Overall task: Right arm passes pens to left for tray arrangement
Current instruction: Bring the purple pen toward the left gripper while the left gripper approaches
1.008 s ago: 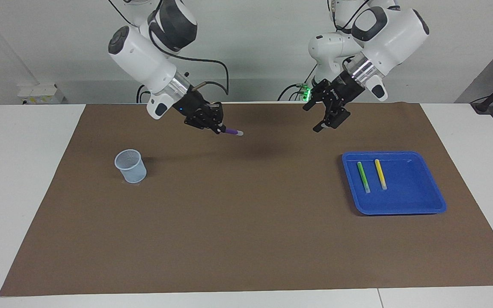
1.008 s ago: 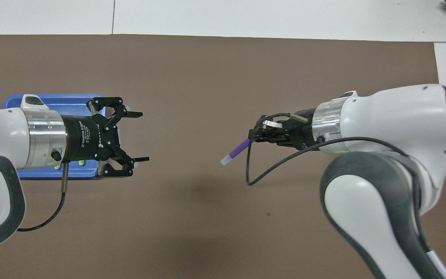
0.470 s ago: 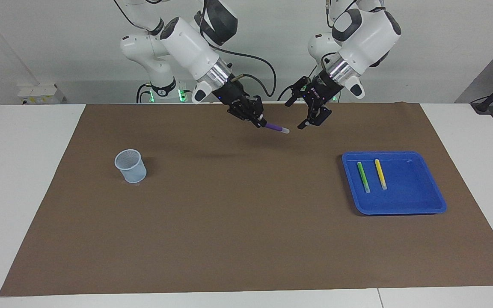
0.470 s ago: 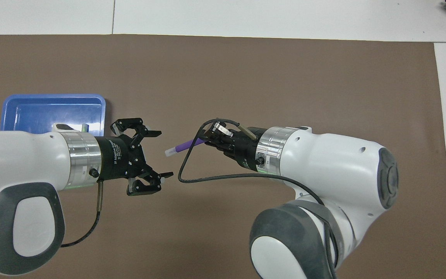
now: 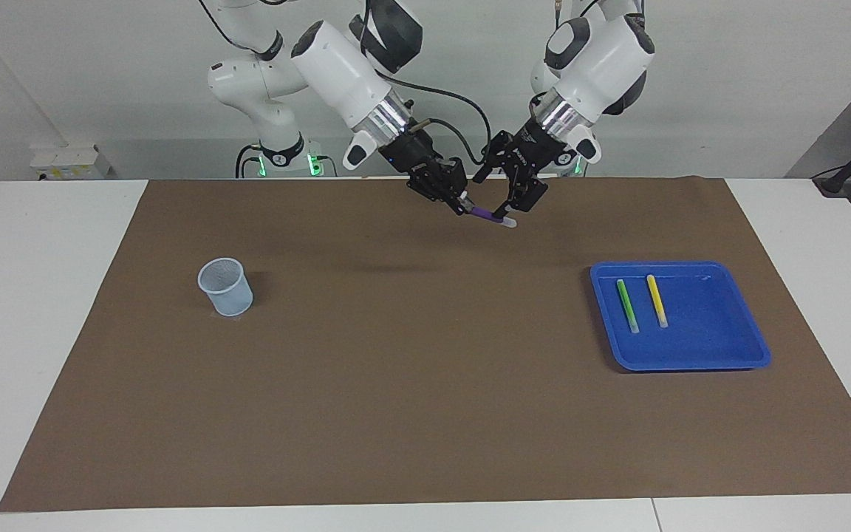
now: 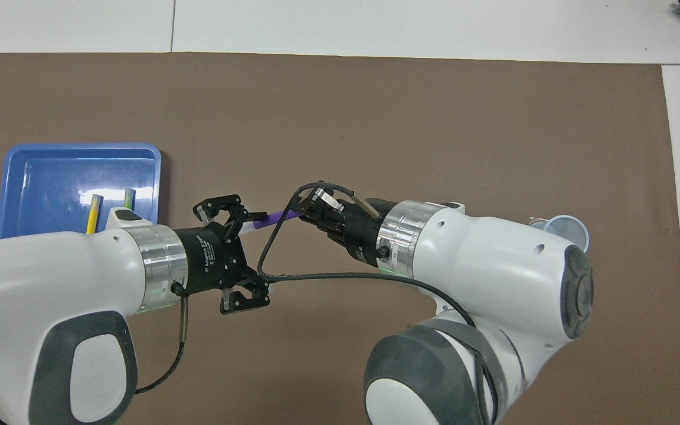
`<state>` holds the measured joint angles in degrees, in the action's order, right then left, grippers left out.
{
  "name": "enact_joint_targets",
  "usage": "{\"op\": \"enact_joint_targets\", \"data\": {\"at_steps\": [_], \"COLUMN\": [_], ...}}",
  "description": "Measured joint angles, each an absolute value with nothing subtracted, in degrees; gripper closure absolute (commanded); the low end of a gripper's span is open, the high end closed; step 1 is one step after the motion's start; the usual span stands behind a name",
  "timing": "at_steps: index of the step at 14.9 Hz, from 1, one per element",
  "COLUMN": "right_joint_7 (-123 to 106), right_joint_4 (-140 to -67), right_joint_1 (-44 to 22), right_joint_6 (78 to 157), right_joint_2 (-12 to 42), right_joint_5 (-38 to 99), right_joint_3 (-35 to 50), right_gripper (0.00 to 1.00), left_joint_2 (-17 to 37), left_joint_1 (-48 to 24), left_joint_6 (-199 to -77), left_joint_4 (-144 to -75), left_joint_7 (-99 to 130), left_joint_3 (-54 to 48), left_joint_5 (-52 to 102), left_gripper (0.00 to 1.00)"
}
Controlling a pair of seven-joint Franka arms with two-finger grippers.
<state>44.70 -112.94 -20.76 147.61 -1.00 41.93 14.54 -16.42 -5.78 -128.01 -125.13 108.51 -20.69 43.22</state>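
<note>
My right gripper (image 5: 461, 204) is shut on the purple pen (image 5: 490, 216) and holds it in the air over the mat's edge nearest the robots, pale end toward the left gripper. My left gripper (image 5: 497, 198) is open, with its fingers on either side of that pale end. In the overhead view the purple pen (image 6: 269, 219) runs from the right gripper (image 6: 311, 212) into the open left gripper (image 6: 250, 255). The green pen (image 5: 627, 305) and the yellow pen (image 5: 657, 300) lie side by side in the blue tray (image 5: 736, 358) at the left arm's end. The tray (image 6: 21, 154) is partly hidden under the left arm.
A small pale blue mesh cup (image 5: 225, 287) stands on the brown mat (image 5: 425, 384) toward the right arm's end. A black cable (image 6: 328, 276) loops from the right wrist. White table borders the mat.
Both arms have swung toward the middle. The right gripper brought the purple pen across, and the open left gripper moved off the tray to close around its pale end.
</note>
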Motion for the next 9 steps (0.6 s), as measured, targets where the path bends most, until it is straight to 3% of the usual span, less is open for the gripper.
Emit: {"op": "enact_joint_targets", "data": {"at_steps": [9], "right_joint_7": [44.6], "right_joint_4": [-113.03], "right_joint_1": [-20.57], "right_joint_6": [147.66], "right_joint_2": [-1.0], "right_joint_5": [41.93], "right_joint_3": [14.27], "right_gripper": [1.0], "left_joint_2": [-16.46], "left_joint_1": [-7.12], "left_joint_6": [-138.54], "left_joint_4": [-127.16], "left_joint_7": [108.98], "left_joint_3": [-21.44], "left_joint_5": [43.22], "left_gripper": [0.09]}}
